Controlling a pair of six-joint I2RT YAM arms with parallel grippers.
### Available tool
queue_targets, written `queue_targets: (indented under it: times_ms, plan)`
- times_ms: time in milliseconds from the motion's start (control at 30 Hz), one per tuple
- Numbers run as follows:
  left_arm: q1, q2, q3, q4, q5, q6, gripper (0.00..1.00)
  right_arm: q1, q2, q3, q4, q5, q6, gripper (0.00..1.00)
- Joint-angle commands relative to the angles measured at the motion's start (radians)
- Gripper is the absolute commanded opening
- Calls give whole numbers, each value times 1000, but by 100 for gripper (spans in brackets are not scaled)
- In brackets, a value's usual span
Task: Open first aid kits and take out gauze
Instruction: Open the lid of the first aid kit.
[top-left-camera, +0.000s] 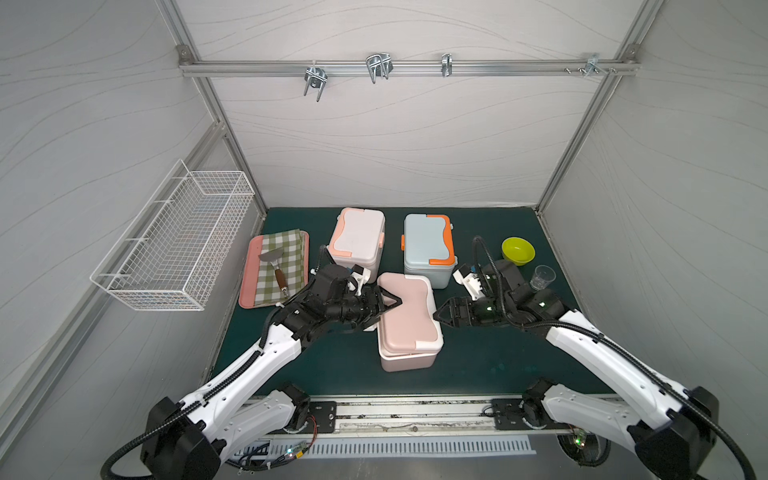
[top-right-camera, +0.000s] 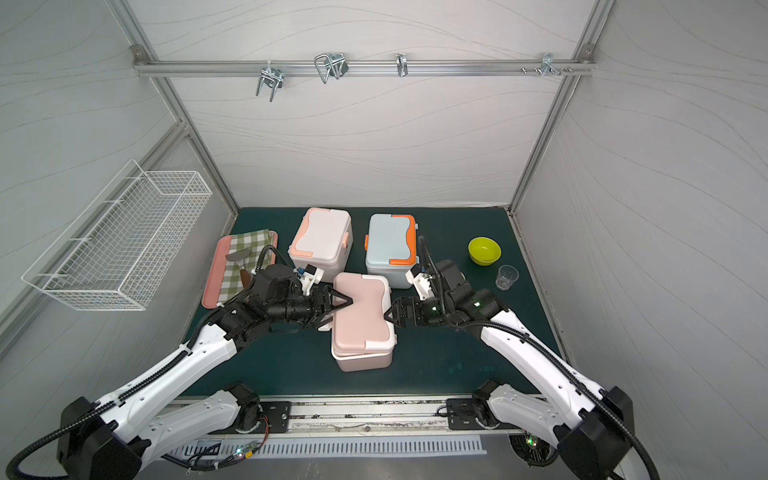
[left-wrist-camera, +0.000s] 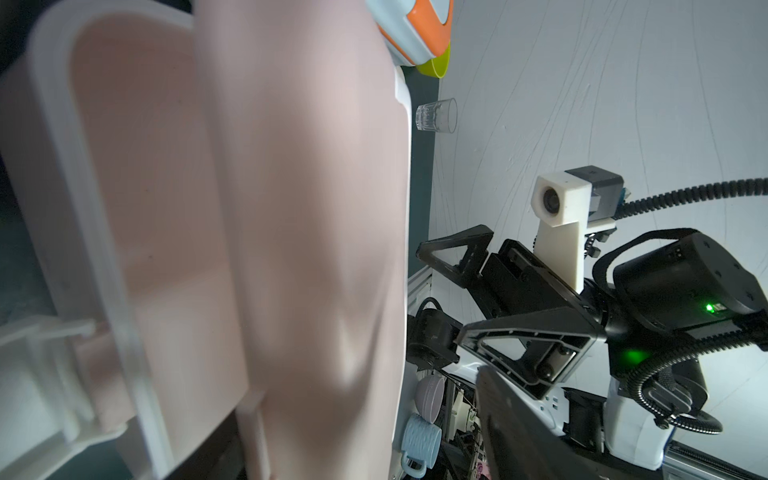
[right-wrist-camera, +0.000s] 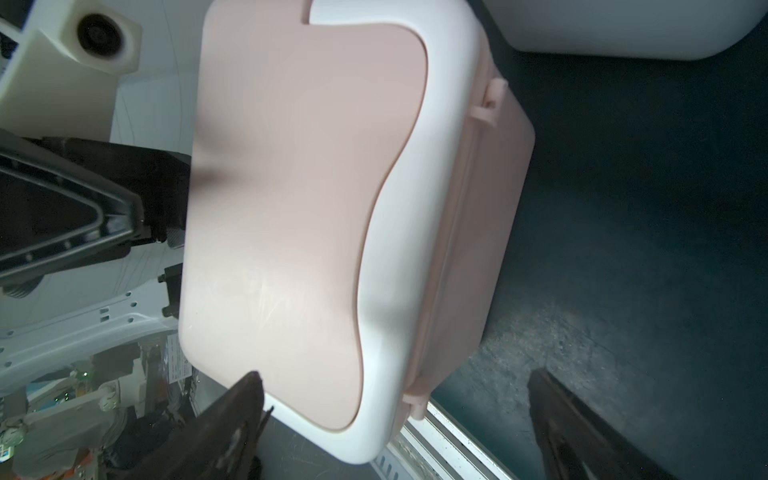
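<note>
**Landmark:** pale pink first aid kit (top-left-camera: 409, 328) (top-right-camera: 362, 328). It stands on the dark green mat (top-left-camera: 498, 361) between the two arms and is the kit nearest the robot's base. The lid (right-wrist-camera: 291, 187) is down on the body, so the contents are hidden. In the left wrist view a white latch (left-wrist-camera: 45, 345) on the kit's left wall stands out from the wall. I cannot tell whether the lid is free.

**Left gripper** (top-left-camera: 400, 302) (top-right-camera: 351, 300): at the pink kit's left edge, reaching over the lid at its narrow waist.
- The jaws stand apart, turned one above the other.
- In both top views only the upper triangular finger shows, lying over the lid.
- No clamping is visible, and contact with the lid cannot be told.

**Right gripper** (top-left-camera: 435, 314) (right-wrist-camera: 397, 374): just beside the pink kit's right edge, about level with the lid.
- The jaws are spread wide and empty.
- The right wrist view shows both fingers (right-wrist-camera: 232, 428) well apart, with the kit's corner ahead of them.

**Other kits:**
- The white kit with peach trim (top-left-camera: 356, 243) is behind the pink kit, to the left.
- The blue kit with orange trim (top-left-camera: 428, 249) is behind the pink kit, to the right, near its far end.
- Both have their lids down.

**Rest:**
- Left of the pink kit, beyond the left arm, is a pink tray (top-left-camera: 248, 286) carrying a checked cloth (top-left-camera: 286, 249) and a spatula (top-left-camera: 271, 256).
- Right of the pink kit, beyond the right arm, are a green bowl (top-left-camera: 518, 250) and a clear glass (top-left-camera: 542, 277), near each other.
- A wire basket (top-left-camera: 174, 245) hangs on the left wall.
</note>
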Motion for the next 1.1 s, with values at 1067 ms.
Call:
queue_targets:
  times_ms: [1067]
  plan:
    - [-262,459,772,-316,-181,365,99,-131,-242,281,-279,182,13,99]
